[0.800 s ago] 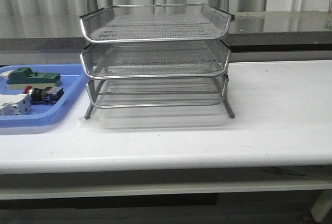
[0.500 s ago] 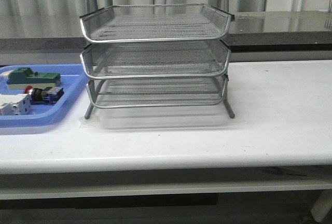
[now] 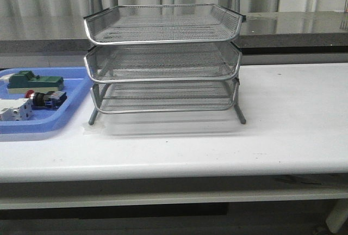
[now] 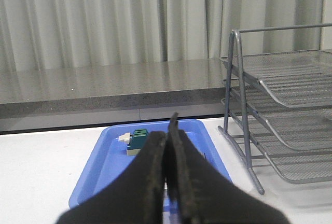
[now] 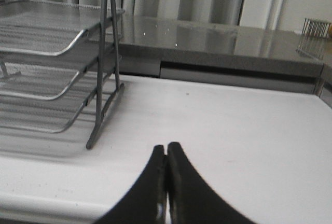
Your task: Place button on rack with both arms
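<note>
three mesh tiers make up the rack [image 3: 163, 61], which stands on thin metal legs near the middle of the white table [image 3: 283, 131], its trays stacked one over another and each showing only bare wire mesh. to the rack's left, just beside its lowest tier, sits the blue tray [image 3: 65, 116], flat on the tabletop. the button [image 3: 46, 99] lies on its side inside that tray, red head pointing left and the blue-black block to the right, well apart from the rack. behind it in the same tray is the green block [image 3: 33, 81], and touching or nearly touching the button's red end is the white component [image 3: 13, 110] at the tray's left part. neither arm appears in the front view. in the left wrist view the left gripper [image 4: 167, 146] hangs above the near end of the blue tray, its two dark fingers [image 4: 150, 167] pressed flat together with nothing between them; the green block shows past the tips, and the rack's side frame stands off to one side. in the right wrist view the right gripper [image 5: 166, 154] is likewise clenched on nothing, fingers [image 5: 179, 182] meeting along one seam, poised over bare tabletop with the rack's leg and tray edges a little way off.
</note>
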Controlling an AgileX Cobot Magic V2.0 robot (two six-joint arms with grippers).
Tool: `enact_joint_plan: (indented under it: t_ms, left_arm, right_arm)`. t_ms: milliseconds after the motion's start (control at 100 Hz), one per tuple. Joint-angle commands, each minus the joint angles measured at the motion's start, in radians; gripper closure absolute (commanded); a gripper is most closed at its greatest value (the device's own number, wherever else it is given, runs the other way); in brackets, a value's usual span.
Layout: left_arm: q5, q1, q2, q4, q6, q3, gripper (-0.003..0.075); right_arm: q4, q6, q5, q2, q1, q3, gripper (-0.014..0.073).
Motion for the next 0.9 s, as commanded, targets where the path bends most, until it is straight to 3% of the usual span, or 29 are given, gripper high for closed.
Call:
enact_joint_plan:
  t_ms: [0,130,340,720,890]
  left_arm:
    - [-0.073,0.004,-0.031,0.001,-0.012,0.033,0.0741]
    - [-0.073,0.004,-0.031,0.001,-0.012,0.033,0.0741]
    - [-0.073,0.004,-0.031,0.001,-0.012,0.033,0.0741]
    - [-0.073,0.004,-0.031,0.001,-0.012,0.033,0.0741]
    - [-0.073,0.004,-0.031,0.001,-0.012,0.033,0.0741]
  right_arm:
    - [-0.012,-0.002,-0.173,-0.017,-0.008,0.002,0.0650]
    - [-0.005,-0.001,-0.202,-0.017,-0.008,-0.008,0.0650]
    - [0.012,-0.001,0.052,0.056,-0.008,-0.172,0.0650]
    - [0.071,-0.001,0.399,0.501,-0.008,-0.609,0.0650]
    - [0.190,-0.001,0.439,0.682,-0.008,-0.729,0.0650]
